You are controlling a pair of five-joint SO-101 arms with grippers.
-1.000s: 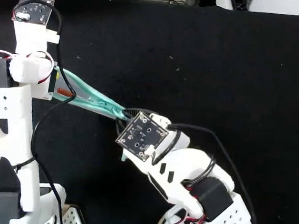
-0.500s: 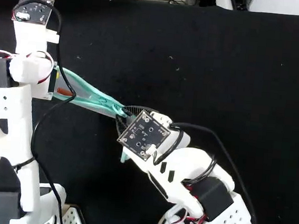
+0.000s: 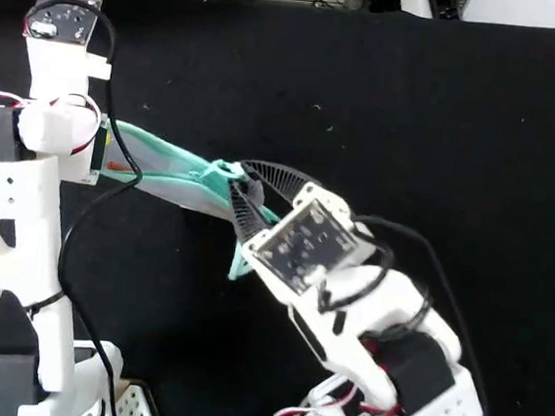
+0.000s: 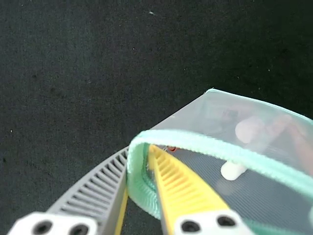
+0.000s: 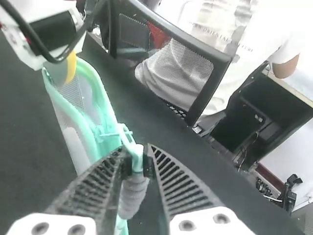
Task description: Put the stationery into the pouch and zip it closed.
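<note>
Two grips hold the pouch at this moment. It runs stretched between them over the left half of the black table, from the left arm toward the middle.

My left gripper is clamped on the pouch's left end, with the yellow pad inside the mouth and the grey finger outside the green rim. My right gripper is pinched on what looks like the zipper pull, along the green zipper band.

The stationery shows through the mesh wall, already inside.

I reckon this pouch is light and limp. It is thin mesh and soft tape with no stiffness of its own, so it will buckle unless kept taut. The pull is small and likely slick. A firm pinch there, with the far end anchored, is the hold I'd trust.
</note>
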